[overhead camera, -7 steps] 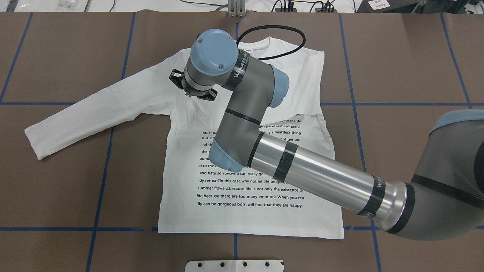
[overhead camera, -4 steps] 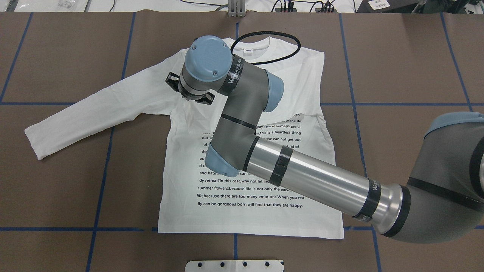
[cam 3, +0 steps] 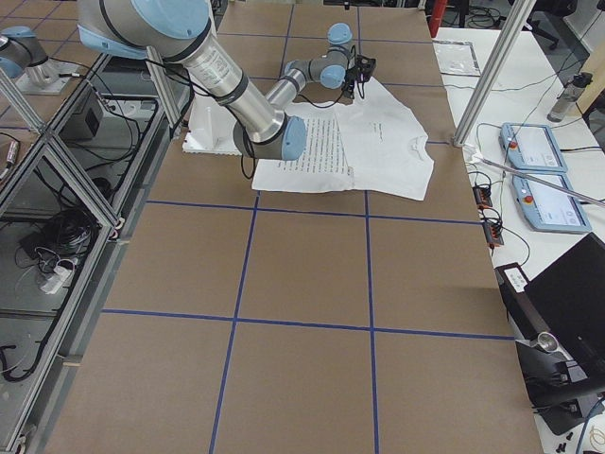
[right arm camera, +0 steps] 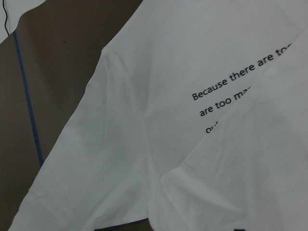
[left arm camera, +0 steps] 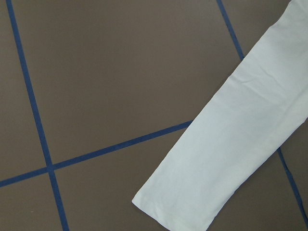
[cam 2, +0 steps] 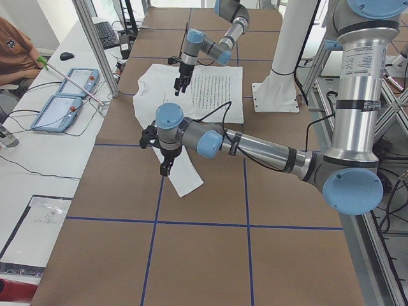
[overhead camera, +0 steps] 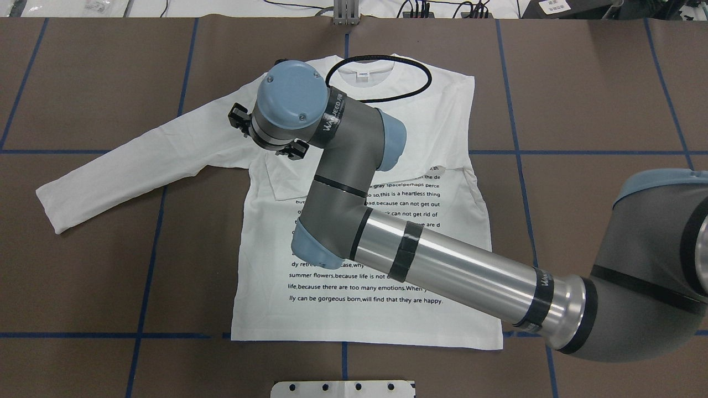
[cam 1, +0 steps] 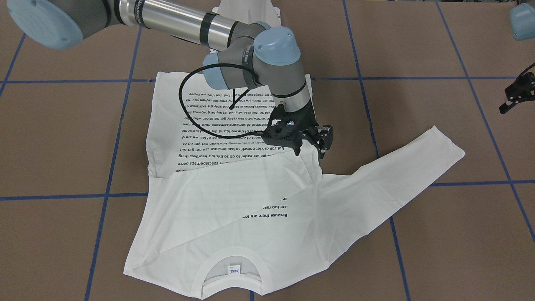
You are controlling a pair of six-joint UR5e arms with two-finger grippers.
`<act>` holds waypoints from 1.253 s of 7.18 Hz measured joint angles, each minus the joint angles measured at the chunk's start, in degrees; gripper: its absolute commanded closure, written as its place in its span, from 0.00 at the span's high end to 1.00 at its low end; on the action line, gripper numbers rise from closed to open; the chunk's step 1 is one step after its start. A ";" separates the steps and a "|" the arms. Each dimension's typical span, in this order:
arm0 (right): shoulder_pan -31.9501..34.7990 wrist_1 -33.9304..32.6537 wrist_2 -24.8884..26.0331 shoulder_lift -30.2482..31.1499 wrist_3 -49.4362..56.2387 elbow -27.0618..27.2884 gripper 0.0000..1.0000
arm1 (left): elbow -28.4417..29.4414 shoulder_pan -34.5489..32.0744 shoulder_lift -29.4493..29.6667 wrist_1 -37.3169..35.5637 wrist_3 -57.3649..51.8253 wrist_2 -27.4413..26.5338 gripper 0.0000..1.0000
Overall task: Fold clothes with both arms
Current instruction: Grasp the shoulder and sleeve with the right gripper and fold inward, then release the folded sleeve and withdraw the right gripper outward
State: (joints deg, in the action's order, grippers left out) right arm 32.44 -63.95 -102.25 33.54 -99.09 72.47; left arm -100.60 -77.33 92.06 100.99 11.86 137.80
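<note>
- The white long-sleeved T-shirt with black text (overhead camera: 365,315) lies flat on the brown blue-taped surface (overhead camera: 581,110), one sleeve folded across the chest.
- Right black gripper (cam 1: 310,153) hovers over the shoulder, fingers spread — holding nothing.
- Left black gripper (cam 1: 515,95) is near the other cuff; it is wide open.
- Risk: a low finger snags cloth and drags the fold loose.

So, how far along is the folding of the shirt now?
Done: one sleeve lies folded across the chest of the shirt. In hand: the right gripper hovers over that sleeve's end, fingers open, holding nothing; the left gripper hangs over the cuff of the other sleeve. Left: that sleeve lies stretched out flat, and the body is not yet folded.
</note>
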 measured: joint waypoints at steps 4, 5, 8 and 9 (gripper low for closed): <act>17.06 -0.05 -21.89 23.87 11.53 16.65 1.00 | 18.21 6.98 2.59 17.05 7.06 -0.11 0.74; 21.06 0.05 -26.54 27.93 16.22 18.18 1.00 | 20.83 8.18 3.07 19.44 7.69 -0.19 0.69; 24.55 0.22 -30.08 32.67 21.60 19.99 1.00 | 23.47 11.73 3.44 20.90 9.52 -0.66 0.65; 24.70 0.22 -30.22 32.91 21.82 20.07 1.00 | 23.66 12.13 3.53 20.92 9.67 -0.92 0.65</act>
State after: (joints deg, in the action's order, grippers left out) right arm 57.14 -63.72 -132.46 66.45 -77.26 92.54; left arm -76.94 -65.20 95.58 121.91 21.53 136.87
